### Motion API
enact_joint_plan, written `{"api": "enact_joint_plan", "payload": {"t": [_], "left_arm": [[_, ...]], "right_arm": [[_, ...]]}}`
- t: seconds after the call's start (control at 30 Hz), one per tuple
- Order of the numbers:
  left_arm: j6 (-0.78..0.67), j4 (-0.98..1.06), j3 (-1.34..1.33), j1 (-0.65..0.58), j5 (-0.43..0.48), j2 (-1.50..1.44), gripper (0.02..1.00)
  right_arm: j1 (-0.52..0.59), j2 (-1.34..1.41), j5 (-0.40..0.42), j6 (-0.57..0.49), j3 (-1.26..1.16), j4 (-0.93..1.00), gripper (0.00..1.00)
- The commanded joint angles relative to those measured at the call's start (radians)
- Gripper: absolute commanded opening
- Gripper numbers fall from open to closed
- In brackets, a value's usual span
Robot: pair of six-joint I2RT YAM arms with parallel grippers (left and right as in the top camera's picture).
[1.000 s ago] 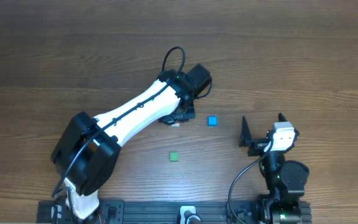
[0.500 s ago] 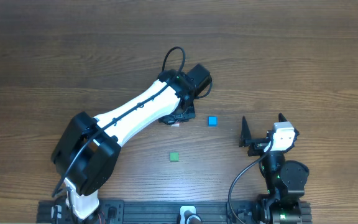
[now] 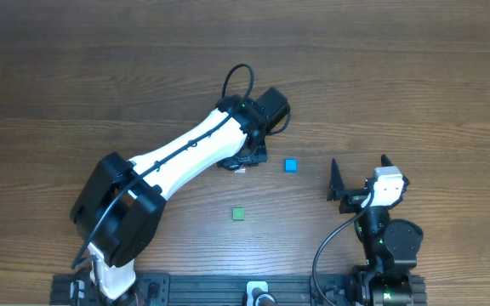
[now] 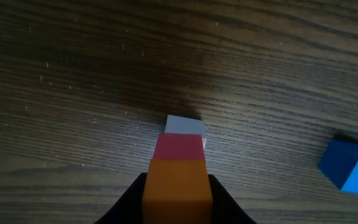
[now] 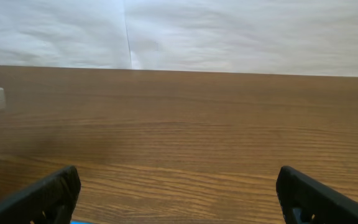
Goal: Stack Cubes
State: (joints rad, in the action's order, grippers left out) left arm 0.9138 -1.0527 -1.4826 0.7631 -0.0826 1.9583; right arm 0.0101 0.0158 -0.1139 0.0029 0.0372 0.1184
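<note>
Nothing has moved since the earlier frames: both arms and every cube sit exactly where they were.

All places below are given from the orange cube (image 4: 176, 194), working outward. The left gripper (image 4: 176, 180) is closed on this cube, one dark finger pressed to each side. Directly under the orange cube is a red cube (image 4: 179, 146), and under that a white cube (image 4: 183, 124), which rests on the wooden table (image 3: 398, 68). From the left wrist view the three line up as one column, though whether the orange cube already rests on the red one cannot be told.

Near the column, off to the side toward the right arm, a blue cube (image 4: 348, 165) lies alone on the table. A little farther off, toward the arm bases, a green cube (image 3: 238, 214) also lies alone. Farthest away, beyond the blue cube, the right gripper (image 3: 358, 161) hangs near its own base with its fingers spread wide and nothing between them.

The step in hand looks like placing the orange cube as the third layer. The next move likely calls for letting go gently and lifting straight up so the column is not nudged, then fetching the blue or green cube.
</note>
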Motion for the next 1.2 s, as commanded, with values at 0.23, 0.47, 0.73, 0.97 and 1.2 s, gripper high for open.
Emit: {"api": "enact_joint_plan", "payload": {"t": [0.23,0.47,0.73,0.97,1.2], "left_arm": [[0.014,0.003,0.011,-0.006,0.003,0.019,0.237],[0.015,0.003,0.011,-0.006,0.003,0.019,0.290],[0.015,0.003,0.011,-0.006,0.003,0.019,0.321],[0.014,0.003,0.011,-0.006,0.003,0.019,0.354],[0.015,0.003,0.011,-0.006,0.003,0.019,0.606]], "right_arm": [[-0.007,-0.010,0.007,0.000,-0.010,-0.004,0.991],[-0.007,-0.010,0.007,0.000,-0.010,-0.004,0.991],[-0.007,-0.010,0.007,-0.001,-0.010,-0.004,0.991],[-0.007,-0.010,0.007,0.000,-0.010,-0.004,0.991],[-0.007,-0.010,0.007,0.000,-0.010,-0.004,0.991]]}}
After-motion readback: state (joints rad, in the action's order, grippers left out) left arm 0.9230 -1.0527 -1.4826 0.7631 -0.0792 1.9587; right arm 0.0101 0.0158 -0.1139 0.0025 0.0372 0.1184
